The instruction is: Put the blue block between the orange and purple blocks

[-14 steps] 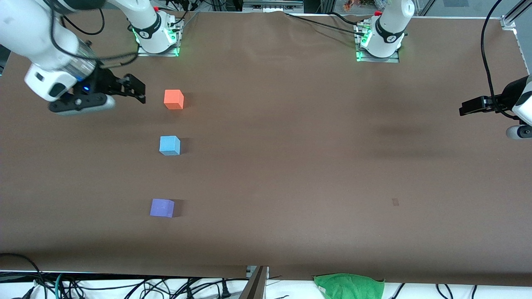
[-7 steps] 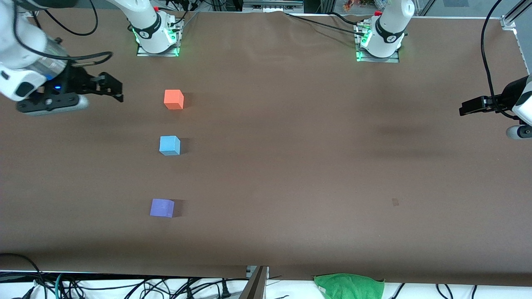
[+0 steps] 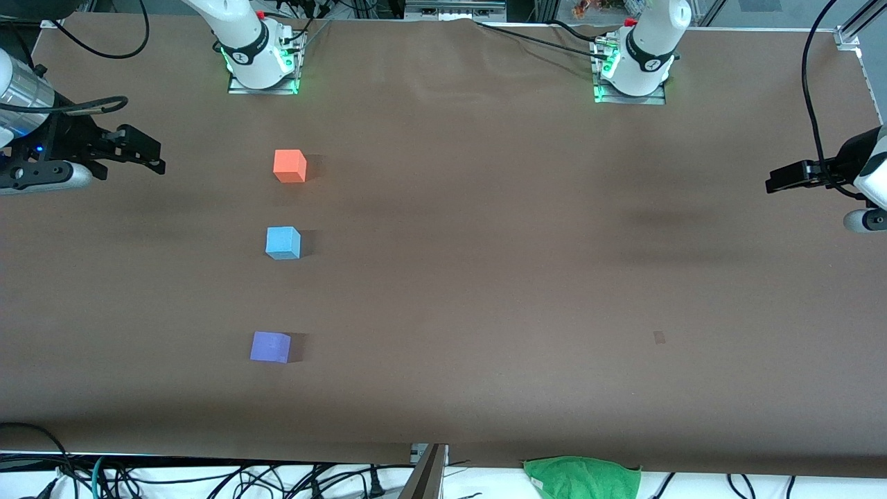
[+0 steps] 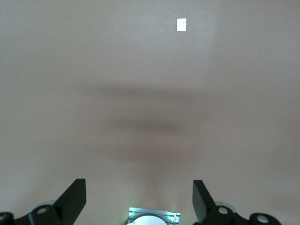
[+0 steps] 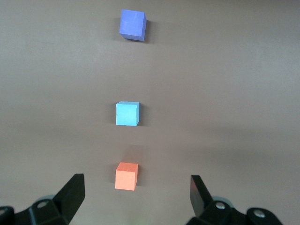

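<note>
The blue block (image 3: 283, 242) was seen on the desk (image 3: 485, 277), already between the orange block (image 3: 290, 165) and the purple block (image 3: 270, 346). The right pincer (image 3: 138, 149) was held open and empty over the desk's right-arm end; the left pincer (image 3: 779, 181), likewise open, waited. Any needless return might knock the row askew.

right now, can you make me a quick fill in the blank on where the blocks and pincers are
1. The blue block sits between the orange block and the ____ block.
2. The block nearest the front camera is ____.
3. The right pincer holds ____.
4. The left pincer has its fingers ____.

Missing words: purple; purple; nothing; open
</note>
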You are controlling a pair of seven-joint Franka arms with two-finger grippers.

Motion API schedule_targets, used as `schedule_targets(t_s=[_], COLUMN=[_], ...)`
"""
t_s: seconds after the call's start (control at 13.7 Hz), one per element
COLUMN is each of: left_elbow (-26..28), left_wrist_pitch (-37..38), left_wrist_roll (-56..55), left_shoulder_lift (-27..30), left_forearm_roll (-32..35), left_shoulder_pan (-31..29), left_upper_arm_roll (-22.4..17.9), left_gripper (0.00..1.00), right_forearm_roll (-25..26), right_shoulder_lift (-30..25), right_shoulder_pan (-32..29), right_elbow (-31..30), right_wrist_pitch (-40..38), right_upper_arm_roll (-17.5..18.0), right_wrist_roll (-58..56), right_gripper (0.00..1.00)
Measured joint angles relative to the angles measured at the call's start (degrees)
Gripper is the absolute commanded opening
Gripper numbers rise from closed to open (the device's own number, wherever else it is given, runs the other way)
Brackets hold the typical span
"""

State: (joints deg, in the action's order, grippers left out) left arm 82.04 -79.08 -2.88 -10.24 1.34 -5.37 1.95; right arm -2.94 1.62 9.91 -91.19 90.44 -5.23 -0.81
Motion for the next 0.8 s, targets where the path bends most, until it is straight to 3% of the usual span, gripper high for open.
schedule_targets(t_s=[0.8], left_elbow=[0.00], left_wrist_pitch=[0.00], left_wrist_roll=[0.00], left_shoulder_lift=[0.00], left_forearm_roll=[0.00], left_shoulder_pan=[0.01], left_upper_arm_roll=[0.00], left_gripper=[1.00], right_forearm_roll=[1.42], right_shoulder_lift=[0.13], right_shoulder_pan=[0.03], right_elbow=[1.38], right_wrist_pitch=[0.00], right_upper_arm_roll=[0.59], right_wrist_roll=[0.02], right_gripper=[0.99])
